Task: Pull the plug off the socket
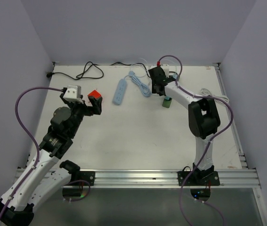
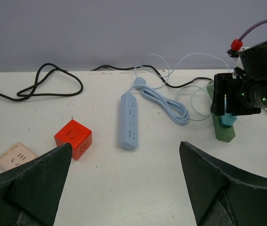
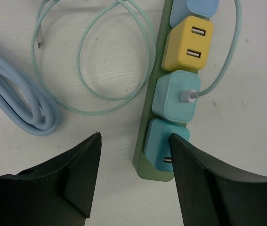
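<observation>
A green socket strip (image 3: pixel 148 155) lies on the white table and carries a row of plugs: a teal plug (image 3: pixel 160 146) at the near end, a lighter teal plug (image 3: pixel 175 96) with a pale green cable, a yellow plug (image 3: pixel 189 43) and a blue plug (image 3: pixel 200 7). My right gripper (image 3: pixel 134 136) is open just above the strip's near end. Its right finger (image 3: pixel 204 179) is beside the teal plug, and I cannot tell whether they touch. In the top view the strip (image 1: pixel 166 102) lies under the right gripper (image 1: pixel 159 89). My left gripper (image 2: pixel 125 143) is open and empty.
A light blue power strip (image 2: pixel 129 120) with a coiled cord lies mid-table. A red cube socket (image 2: pixel 73 139) and a beige socket (image 2: pixel 14 156) lie to the left. A black cable (image 2: pixel 53 82) runs along the back wall. A pale green cable loop (image 3: pixel 95 52) lies left of the green strip.
</observation>
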`<state>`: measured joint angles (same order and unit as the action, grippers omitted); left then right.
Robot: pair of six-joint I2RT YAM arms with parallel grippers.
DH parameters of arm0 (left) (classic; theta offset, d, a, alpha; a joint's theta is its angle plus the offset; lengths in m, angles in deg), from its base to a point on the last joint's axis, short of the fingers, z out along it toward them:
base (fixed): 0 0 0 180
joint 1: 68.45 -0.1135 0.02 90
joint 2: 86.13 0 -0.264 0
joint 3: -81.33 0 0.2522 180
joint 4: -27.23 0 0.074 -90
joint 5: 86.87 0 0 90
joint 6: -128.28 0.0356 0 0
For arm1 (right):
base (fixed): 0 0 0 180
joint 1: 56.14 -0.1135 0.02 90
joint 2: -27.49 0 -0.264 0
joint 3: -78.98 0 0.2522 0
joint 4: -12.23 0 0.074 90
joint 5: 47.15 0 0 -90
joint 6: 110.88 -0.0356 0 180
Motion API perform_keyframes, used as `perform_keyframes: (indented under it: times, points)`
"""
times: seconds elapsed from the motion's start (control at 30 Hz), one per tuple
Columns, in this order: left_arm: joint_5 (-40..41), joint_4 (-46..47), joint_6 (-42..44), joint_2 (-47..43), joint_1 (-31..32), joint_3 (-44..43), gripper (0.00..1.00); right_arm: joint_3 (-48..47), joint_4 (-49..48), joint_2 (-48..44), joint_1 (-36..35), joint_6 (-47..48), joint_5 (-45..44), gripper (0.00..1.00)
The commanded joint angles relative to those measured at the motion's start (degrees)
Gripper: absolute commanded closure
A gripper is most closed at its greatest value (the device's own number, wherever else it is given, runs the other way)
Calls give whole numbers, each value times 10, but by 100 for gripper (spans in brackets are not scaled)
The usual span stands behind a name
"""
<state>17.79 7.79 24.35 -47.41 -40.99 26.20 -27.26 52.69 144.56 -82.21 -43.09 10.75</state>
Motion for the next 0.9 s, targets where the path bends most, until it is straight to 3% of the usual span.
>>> perform_keyframes:
  times: [0.0,0.2,0.5,0.7,0.73,0.83,0.87]
  points:
    - [-11,10,-5,-1,2,-24,0,32,17,-42,2,-10,-23,37]
    - [-9,8,-7,-2,3,-25,0,75,-1,-79,10,-19,-22,40]
    - [-9,8,-6,-2,5,-24,0,101,-52,-41,45,-53,55,45]
    - [-9,8,-6,1,5,-25,0,108,-53,-74,46,-42,77,77]
    - [-10,8,-6,1,5,-24,0,114,-52,-84,47,-43,83,86]
    - [-25,9,-11,11,5,-24,0,150,-49,-147,46,-53,104,100]
    - [-34,8,-15,19,5,-26,0,178,-51,-167,45,-57,114,100]
